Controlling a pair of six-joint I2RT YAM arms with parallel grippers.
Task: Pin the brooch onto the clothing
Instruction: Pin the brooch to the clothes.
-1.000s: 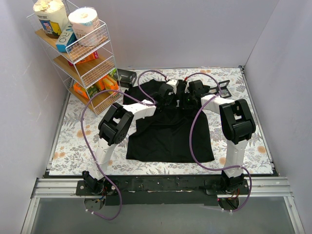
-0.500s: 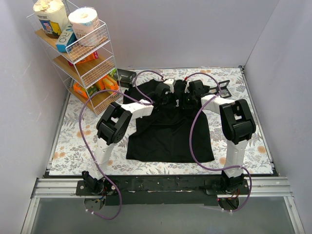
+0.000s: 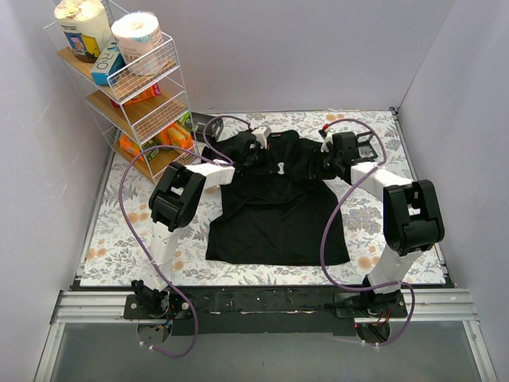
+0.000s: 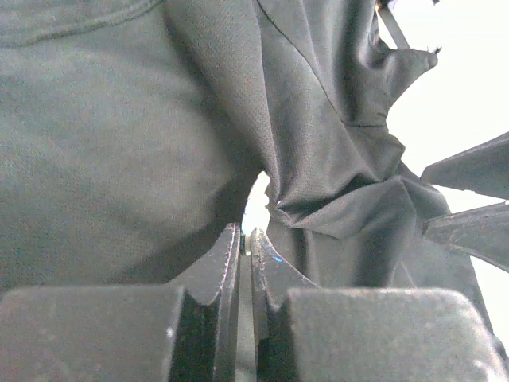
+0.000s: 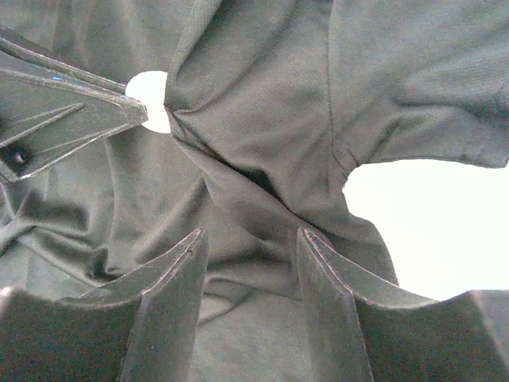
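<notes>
The black short-sleeved T-shirt lies spread mid-table, collar toward the far edge, hem toward the near edge; its chest cloth puckers around the brooch, a tiny pale roundish spot.

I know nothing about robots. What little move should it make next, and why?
Probably draw the right pincer back off the shirt: it stands open with nothing in it, while the left pincer is shut where the cloth puckers. Whether the pale spot at its tip is the brooch, I cannot tell.
</notes>
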